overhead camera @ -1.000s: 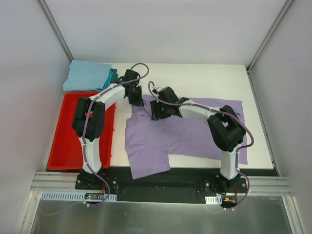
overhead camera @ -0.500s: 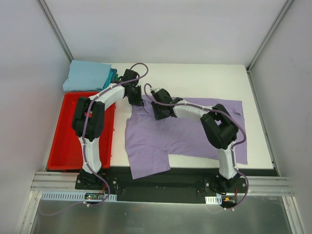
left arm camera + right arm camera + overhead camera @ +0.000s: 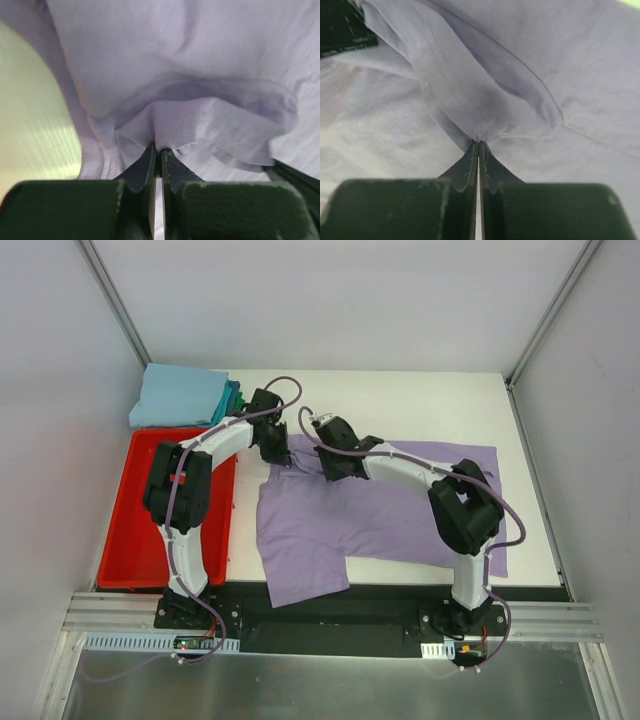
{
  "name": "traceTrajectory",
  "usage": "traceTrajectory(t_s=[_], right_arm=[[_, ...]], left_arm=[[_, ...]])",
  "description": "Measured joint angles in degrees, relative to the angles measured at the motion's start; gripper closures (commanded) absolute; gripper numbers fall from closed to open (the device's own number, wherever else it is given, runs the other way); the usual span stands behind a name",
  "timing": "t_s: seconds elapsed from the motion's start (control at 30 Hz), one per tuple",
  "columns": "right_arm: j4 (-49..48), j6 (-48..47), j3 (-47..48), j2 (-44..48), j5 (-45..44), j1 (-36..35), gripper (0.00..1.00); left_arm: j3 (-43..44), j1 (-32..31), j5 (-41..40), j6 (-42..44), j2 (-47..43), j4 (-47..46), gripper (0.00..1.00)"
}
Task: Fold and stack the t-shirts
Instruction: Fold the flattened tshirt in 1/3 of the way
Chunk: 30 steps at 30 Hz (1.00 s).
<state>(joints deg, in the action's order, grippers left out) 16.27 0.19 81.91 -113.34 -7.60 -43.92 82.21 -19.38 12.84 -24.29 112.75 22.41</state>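
A lavender-purple t-shirt (image 3: 380, 520) lies spread on the white table. My left gripper (image 3: 277, 453) is at the shirt's far left corner, shut on a pinched fold of the lavender cloth (image 3: 210, 120). My right gripper (image 3: 330, 462) sits close beside it on the shirt's far edge, shut on a ridge of the same cloth (image 3: 470, 95). A stack of folded t-shirts, light blue (image 3: 178, 397) on top with teal (image 3: 232, 396) showing under it, rests at the far left corner.
A red plastic bin (image 3: 130, 530) stands at the left, beside the left arm. White table surface (image 3: 420, 405) runs behind the shirt. Walls enclose the table at the back and on both sides.
My right gripper has slid slightly right and back and has closed on the cloth. The left gripper stayed shut and has shifted slightly.
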Motion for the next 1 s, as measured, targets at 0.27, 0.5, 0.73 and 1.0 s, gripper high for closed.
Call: traceTrajectory(t_s=[0.27, 0.5, 0.73, 1.0], right_arm=[[5.3, -3.6, -0.6, 8.1, -0.4, 0.0, 1.0], [8.6, -6.0, -3.7, 10.5, 0.0, 0.3, 1.0], [9.7, -6.7, -7.4, 13.0, 2.5, 0.6, 0.99], [9.7, -5.4, -11.7, 14.3, 3.5, 0.6, 0.89]], left_arm=[[-9.3, -0.8, -0.1, -0.8, -8.0, -1.0, 1.0], [-17.2, -7.0, -2.8, -4.2, -14.7, -2.4, 1.0], [-23.5, -10.7, -6.0, -7.7, -20.8, -1.1, 1.0], [-24.8, -14.4, -8.9, -9.8, -22.0, 1.6, 0.91]])
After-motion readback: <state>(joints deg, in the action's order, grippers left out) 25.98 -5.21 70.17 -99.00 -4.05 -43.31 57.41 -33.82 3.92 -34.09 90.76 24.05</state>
